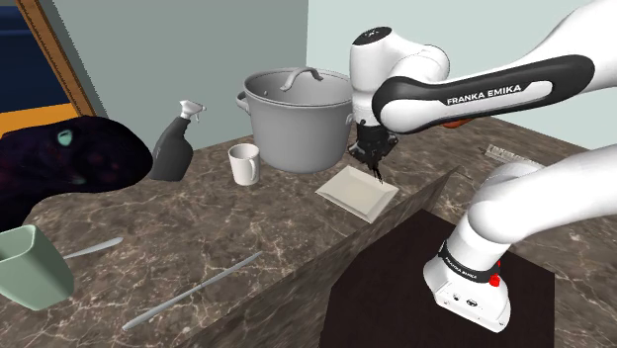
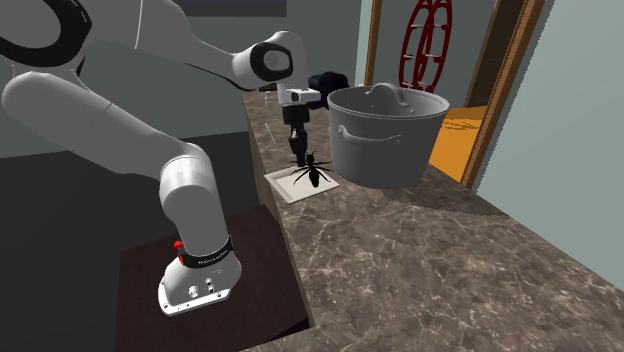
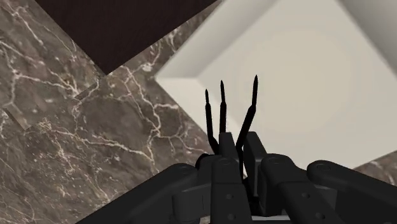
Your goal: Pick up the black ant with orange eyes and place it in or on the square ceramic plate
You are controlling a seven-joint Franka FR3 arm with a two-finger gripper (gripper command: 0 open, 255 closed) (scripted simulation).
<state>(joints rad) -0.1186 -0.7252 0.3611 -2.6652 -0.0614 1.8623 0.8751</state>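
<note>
My black gripper (image 1: pixel 373 150) is shut on the black ant (image 1: pixel 381 174), whose thin legs hang down below the fingers. The ant (image 2: pixel 308 173) is held just above the white square plate (image 2: pixel 285 190), near the middle of the plate in the second exterior view. In the wrist view three black ant legs (image 3: pixel 222 108) stick out past my gripper (image 3: pixel 243 153), over the near edge of the plate (image 3: pixel 305 83). The plate (image 1: pixel 351 198) lies on the marble counter by its edge, in front of the pot. The ant's eyes are hidden.
A large grey pot (image 1: pixel 297 119) with a lid stands right behind the plate. A white mug (image 1: pixel 243 164), a dark spray bottle (image 1: pixel 176 143), a green cup (image 1: pixel 30 267) and two long utensils (image 1: pixel 193 290) lie further along the counter. The dark stand (image 1: pixel 435 287) adjoins the counter edge.
</note>
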